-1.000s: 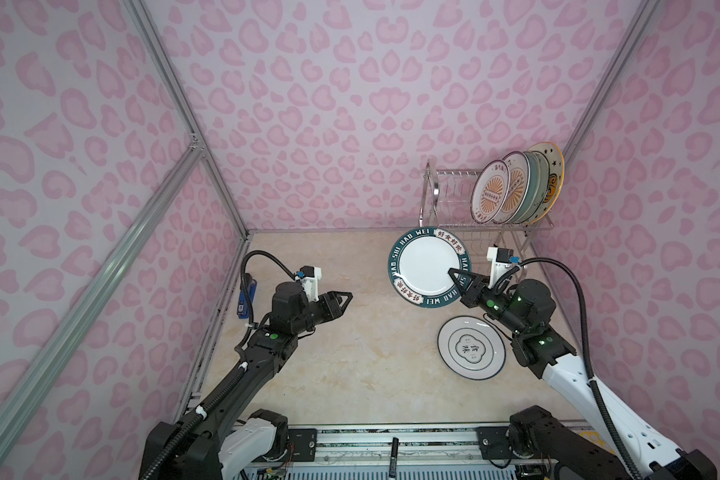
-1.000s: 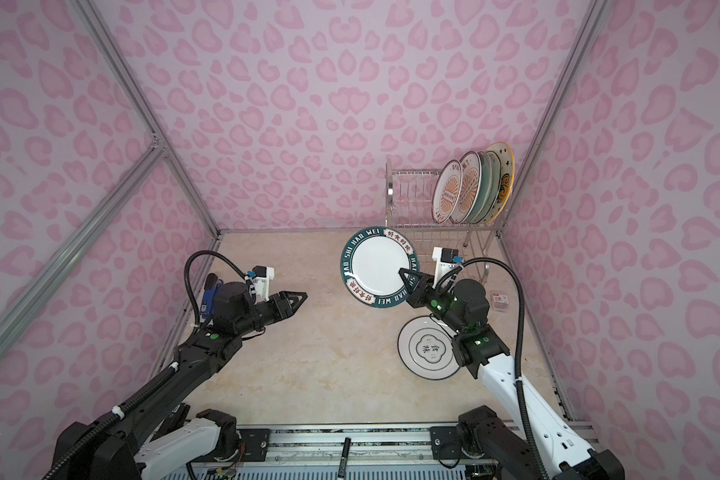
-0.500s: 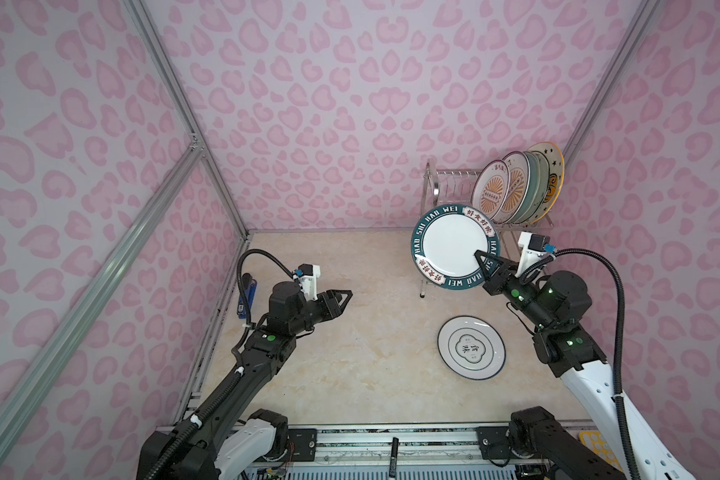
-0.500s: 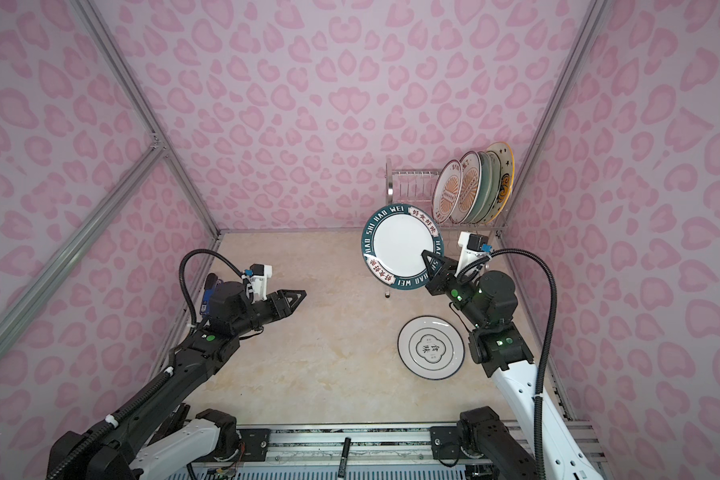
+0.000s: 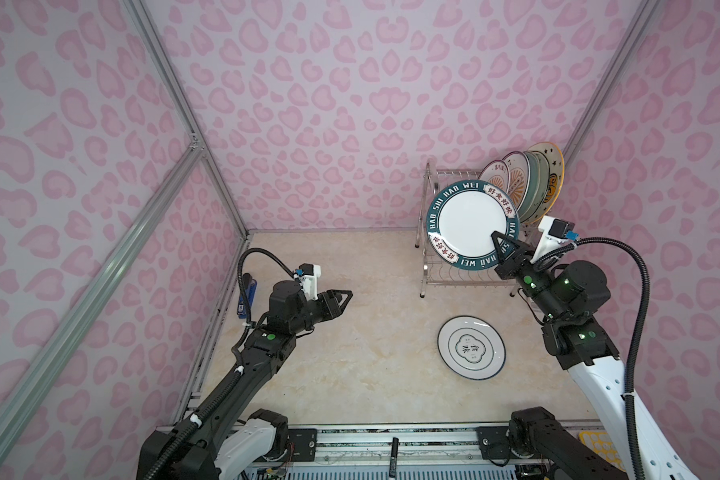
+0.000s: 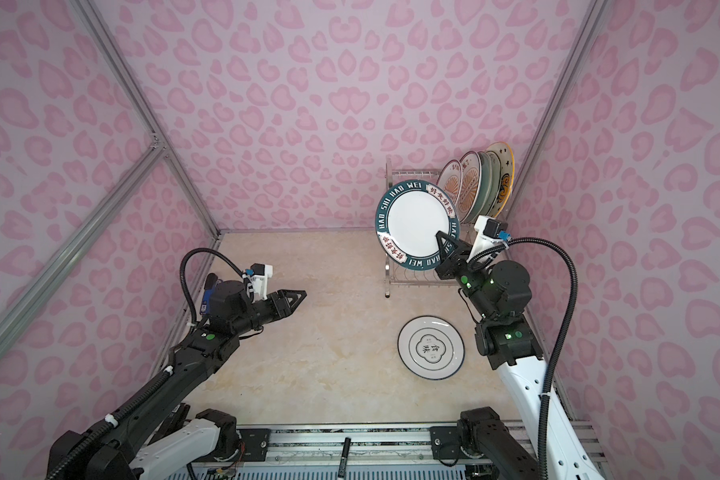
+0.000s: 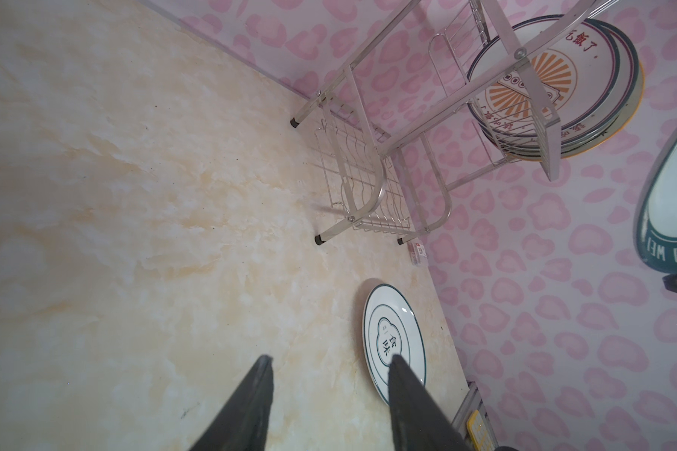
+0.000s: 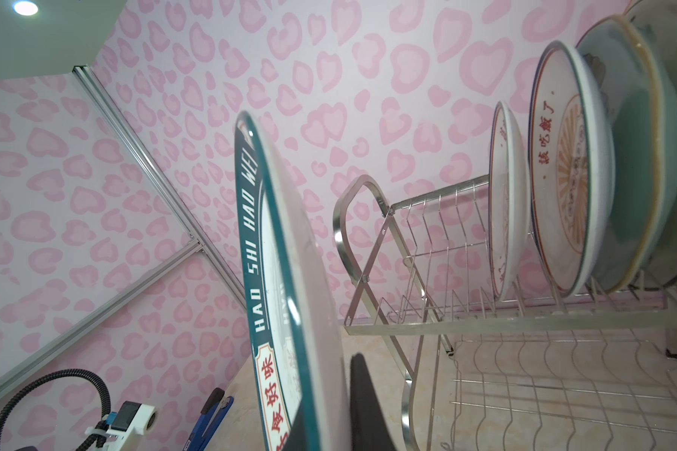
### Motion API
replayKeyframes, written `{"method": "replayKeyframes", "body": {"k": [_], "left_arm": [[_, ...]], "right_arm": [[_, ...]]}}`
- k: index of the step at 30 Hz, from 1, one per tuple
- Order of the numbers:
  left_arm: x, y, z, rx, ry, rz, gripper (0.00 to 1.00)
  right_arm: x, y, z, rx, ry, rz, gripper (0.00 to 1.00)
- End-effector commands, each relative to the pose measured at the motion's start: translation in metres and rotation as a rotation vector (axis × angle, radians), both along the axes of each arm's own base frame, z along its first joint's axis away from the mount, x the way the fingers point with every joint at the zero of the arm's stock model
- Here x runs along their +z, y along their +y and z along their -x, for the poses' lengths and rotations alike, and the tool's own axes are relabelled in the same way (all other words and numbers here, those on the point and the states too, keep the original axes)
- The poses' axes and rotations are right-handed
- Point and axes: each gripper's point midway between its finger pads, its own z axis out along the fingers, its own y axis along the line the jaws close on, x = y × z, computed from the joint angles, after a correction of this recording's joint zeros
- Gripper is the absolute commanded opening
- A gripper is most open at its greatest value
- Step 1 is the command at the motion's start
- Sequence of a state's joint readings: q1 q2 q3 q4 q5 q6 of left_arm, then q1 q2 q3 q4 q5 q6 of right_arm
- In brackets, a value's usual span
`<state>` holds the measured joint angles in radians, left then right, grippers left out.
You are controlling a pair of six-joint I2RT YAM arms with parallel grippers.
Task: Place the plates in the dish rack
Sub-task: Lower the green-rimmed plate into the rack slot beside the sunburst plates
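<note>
Nearest us, a black marker pen [image 5: 393,453] lies on the base rail. On the marble-look tabletop [image 5: 350,386] the white plate with the centre emblem [image 5: 471,347] lies flat, right of the middle. The left gripper [image 7: 329,361] hovers above the left part of the table, its claw released and holding nothing, tips pointing towards that plate. Farther back on the right, we see the right gripper [image 5: 501,247] clenched on the lower right rim of the dark-teal lettered plate [image 5: 466,224], which it holds up on edge in the air, before the left end of the dish rack [image 8: 524,321] and apart from it. In the rack's upper tier, at its right end, stand the small orange sunburst plate [image 5: 495,180], the larger sunburst plate [image 5: 516,183], two pale green plates and, last, the orange-rimmed star plate [image 5: 551,178].
</note>
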<state>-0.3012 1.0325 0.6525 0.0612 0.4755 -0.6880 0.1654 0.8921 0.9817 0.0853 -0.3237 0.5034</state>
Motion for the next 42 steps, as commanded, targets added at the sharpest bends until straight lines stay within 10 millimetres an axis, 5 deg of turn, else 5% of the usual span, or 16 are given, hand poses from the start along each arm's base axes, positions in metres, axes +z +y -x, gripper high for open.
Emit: {"method": "replayKeyframes", "body": {"k": [1, 13, 23, 42], "left_arm": [[0.005, -0.004, 0.001, -0.028, -0.019, 0.005, 0.5], [0.006, -0.001, 0.013, -0.044, -0.025, -0.02, 0.5], [0.01, -0.004, 0.012, -0.062, -0.028, -0.012, 0.5], [0.01, 0.0, 0.017, -0.067, -0.022, -0.074, 0.5]], "right_arm": [[0.023, -0.009, -0.006, -0.064, -0.075, 0.024, 0.0], [0.052, -0.026, -0.045, -0.212, -0.108, 0.096, 0.0], [0.05, -0.051, -0.087, -0.444, -0.039, 0.174, 0.0], [0.05, -0.018, -0.127, -0.74, 0.019, 0.569, 0.0]]}}
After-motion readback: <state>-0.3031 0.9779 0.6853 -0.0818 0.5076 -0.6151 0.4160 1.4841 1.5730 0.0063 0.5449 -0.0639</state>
